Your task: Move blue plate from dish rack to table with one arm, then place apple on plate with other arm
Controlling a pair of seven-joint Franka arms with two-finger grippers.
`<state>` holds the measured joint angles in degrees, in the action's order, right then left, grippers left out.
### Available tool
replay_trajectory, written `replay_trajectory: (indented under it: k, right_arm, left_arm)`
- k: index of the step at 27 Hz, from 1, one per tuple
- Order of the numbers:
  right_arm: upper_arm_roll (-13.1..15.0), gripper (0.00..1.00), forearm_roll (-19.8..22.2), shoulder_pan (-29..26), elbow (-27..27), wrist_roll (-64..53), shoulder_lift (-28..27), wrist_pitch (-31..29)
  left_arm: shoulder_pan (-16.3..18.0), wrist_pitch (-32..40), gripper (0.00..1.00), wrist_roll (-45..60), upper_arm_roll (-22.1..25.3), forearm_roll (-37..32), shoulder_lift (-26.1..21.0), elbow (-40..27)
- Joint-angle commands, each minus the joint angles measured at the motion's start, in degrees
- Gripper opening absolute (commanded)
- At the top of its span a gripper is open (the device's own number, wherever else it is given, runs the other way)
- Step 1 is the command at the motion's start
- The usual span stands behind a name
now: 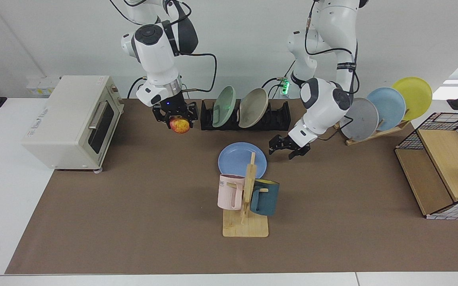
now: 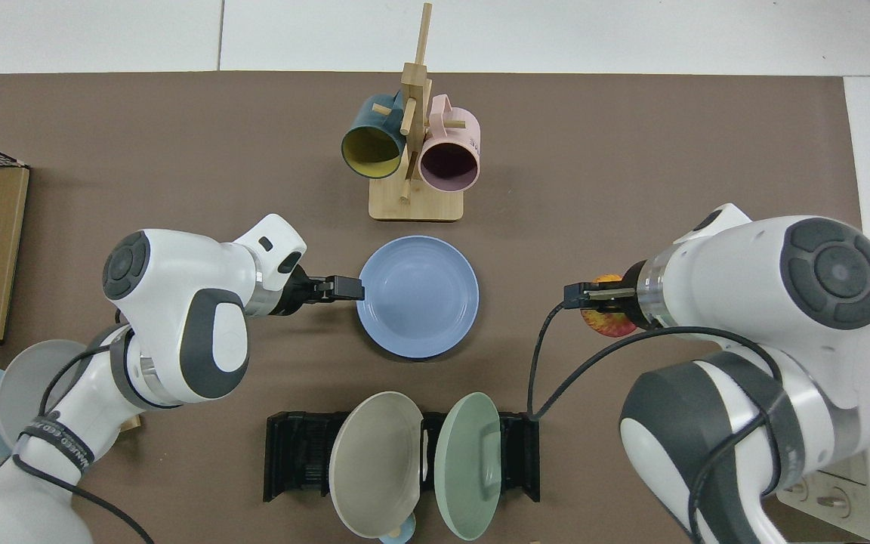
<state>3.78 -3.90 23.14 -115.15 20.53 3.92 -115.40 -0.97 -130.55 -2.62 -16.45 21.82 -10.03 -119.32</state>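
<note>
The blue plate [image 1: 237, 159] [image 2: 418, 296] lies flat on the brown mat of the table [image 1: 133, 206], just behind the mug tree. My left gripper [image 1: 288, 150] [image 2: 346, 288] hovers open beside the plate's rim, apart from it. My right gripper [image 1: 178, 119] [image 2: 606, 308] is shut on the red and yellow apple [image 1: 179, 125] [image 2: 612, 326], held in the air beside the black dish rack [image 1: 278, 115] [image 2: 291, 446]. That rack holds a green plate and a beige plate.
A wooden mug tree [image 1: 247, 206] with a pink and a dark blue mug stands close in front of the plate. A toaster oven [image 1: 70, 119], a wooden plate stand [image 1: 376, 133] with grey, pale blue and yellow plates, and a wire-and-wood crate [image 1: 443, 167] line the sides.
</note>
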Motion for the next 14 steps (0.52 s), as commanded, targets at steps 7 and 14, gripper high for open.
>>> replay_trajectory:
  k: [7, 14]
  right_arm:
    - [0.35, 0.00, -1.20, 7.97, -0.77, 14.97, -0.49, -5.71]
    - [0.35, 0.00, -1.02, 11.75, -1.04, 20.69, -3.92, -9.49]
  left_arm:
    - [0.71, 27.18, 1.00, 5.17, 4.66, -21.29, 3.60, 14.56]
    - [0.80, 31.15, 1.00, 4.73, 9.06, -21.38, 7.83, 14.65]
